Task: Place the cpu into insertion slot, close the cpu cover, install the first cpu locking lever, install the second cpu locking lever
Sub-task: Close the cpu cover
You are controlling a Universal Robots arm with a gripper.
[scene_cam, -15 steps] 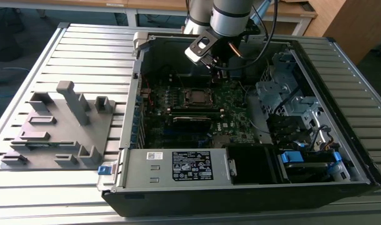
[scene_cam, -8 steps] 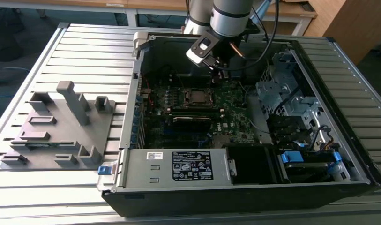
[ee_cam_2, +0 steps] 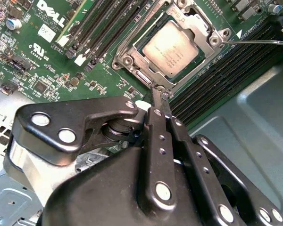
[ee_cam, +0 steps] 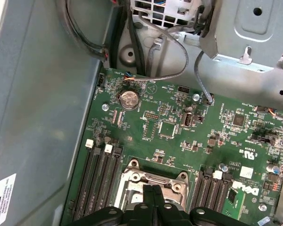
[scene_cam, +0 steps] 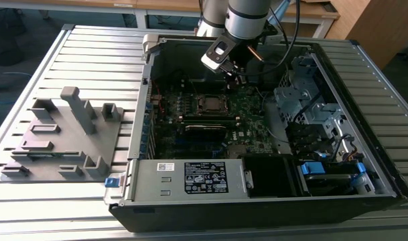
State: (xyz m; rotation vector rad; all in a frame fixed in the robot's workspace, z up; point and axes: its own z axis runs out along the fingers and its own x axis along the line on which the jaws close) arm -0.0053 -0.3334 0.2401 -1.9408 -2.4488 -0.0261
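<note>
Cpu (ee_cam_2: 172,44): seated, cover (ee_cam_2: 203,33) down over it. Claw (ee_cam_2: 159,94): clenched, tips at cover's edge. Handling: press lever (ee_cam_2: 257,41) steadily under its hook; avoid slipping onto board (ee_cam_2: 47,61).

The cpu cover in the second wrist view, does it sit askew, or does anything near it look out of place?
The cpu cover lies flat and square over the cpu. One thing stands out: a thin locking lever juts sideways beyond the cover, seemingly unlatched.
</note>
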